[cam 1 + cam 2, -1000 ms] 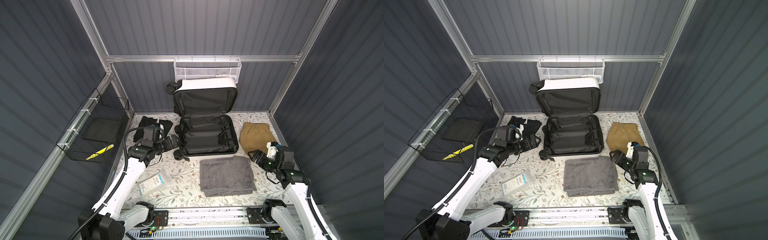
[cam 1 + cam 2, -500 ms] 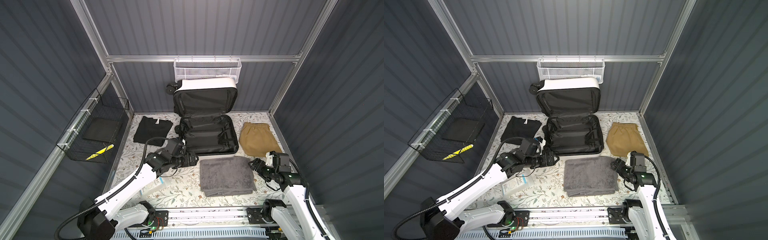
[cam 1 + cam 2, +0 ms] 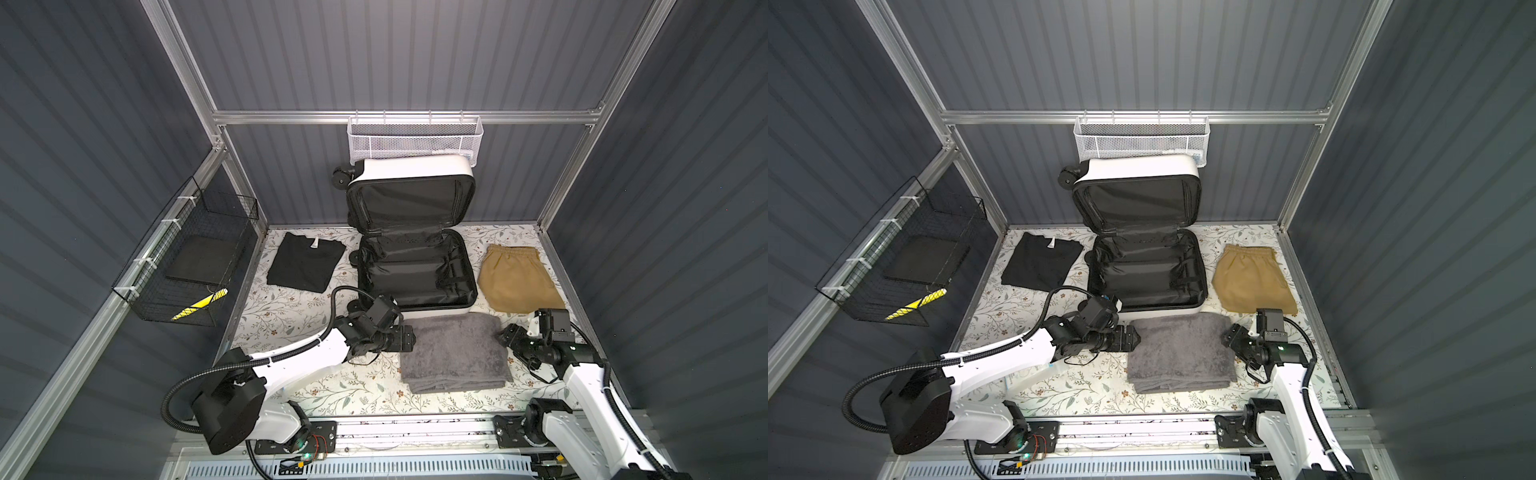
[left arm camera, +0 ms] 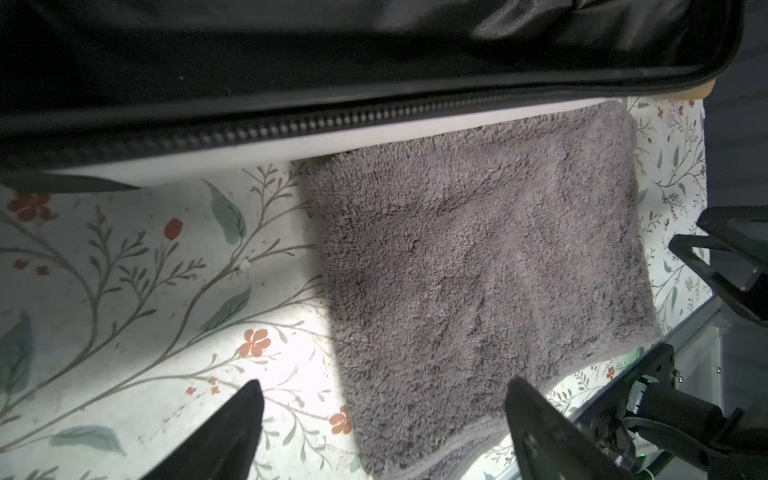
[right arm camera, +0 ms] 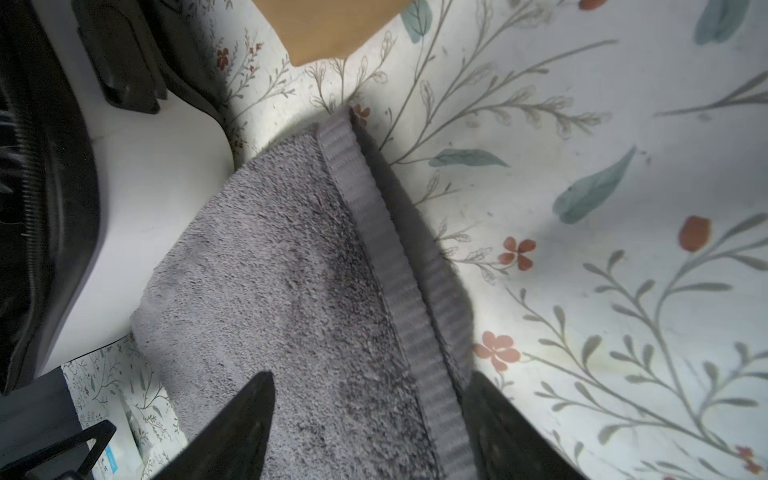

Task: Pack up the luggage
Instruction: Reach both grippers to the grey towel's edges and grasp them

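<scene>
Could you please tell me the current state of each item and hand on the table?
luggage: open, lid raised, empty.
grey towel: folded, flat in front of the luggage.
black shirt: folded, left of the luggage.
tan shorts: folded, right of the luggage.
left hand: open, straddling the towel's edge.
right hand: open, straddling the towel's hem.

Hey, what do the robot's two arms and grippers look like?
The left arm and right arm are white shells with black joints. A black ribbed hose loops along the left; a thin black cable follows the right. The left gripper and right gripper are black, with flat tapered fingers.
</scene>
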Available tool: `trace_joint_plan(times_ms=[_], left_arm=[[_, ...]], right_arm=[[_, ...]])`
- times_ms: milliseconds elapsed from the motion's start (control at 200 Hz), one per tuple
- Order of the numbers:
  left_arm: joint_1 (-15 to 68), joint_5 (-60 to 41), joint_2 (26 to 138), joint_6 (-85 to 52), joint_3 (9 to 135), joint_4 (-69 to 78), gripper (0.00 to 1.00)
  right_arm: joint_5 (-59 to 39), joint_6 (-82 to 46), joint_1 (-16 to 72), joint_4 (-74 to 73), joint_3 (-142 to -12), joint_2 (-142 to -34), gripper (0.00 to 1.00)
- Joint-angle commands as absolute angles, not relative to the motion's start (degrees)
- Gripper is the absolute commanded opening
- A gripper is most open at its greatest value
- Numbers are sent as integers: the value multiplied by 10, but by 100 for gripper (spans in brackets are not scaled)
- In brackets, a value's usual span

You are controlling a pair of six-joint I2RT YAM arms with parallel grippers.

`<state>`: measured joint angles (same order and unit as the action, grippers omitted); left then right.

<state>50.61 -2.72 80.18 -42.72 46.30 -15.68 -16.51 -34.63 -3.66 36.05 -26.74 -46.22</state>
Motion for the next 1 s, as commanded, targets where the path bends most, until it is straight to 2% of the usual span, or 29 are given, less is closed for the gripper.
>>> trace_joint_plan(times_ms=[0, 550, 810, 995], left_arm=[[511, -27, 823, -427, 447, -107, 89], [512, -34, 880, -425, 408, -19, 84], [512, -49, 909, -431, 396, 29, 82], [513, -63, 927, -434, 390, 54, 77]], right_arm=[[-175, -354, -33, 349, -257, -460, 72], [-187, -345, -17, 294, -231, -519, 71], [-217, -343, -6, 265, -216, -545, 68], [-220, -347, 3, 242, -207, -563, 63]])
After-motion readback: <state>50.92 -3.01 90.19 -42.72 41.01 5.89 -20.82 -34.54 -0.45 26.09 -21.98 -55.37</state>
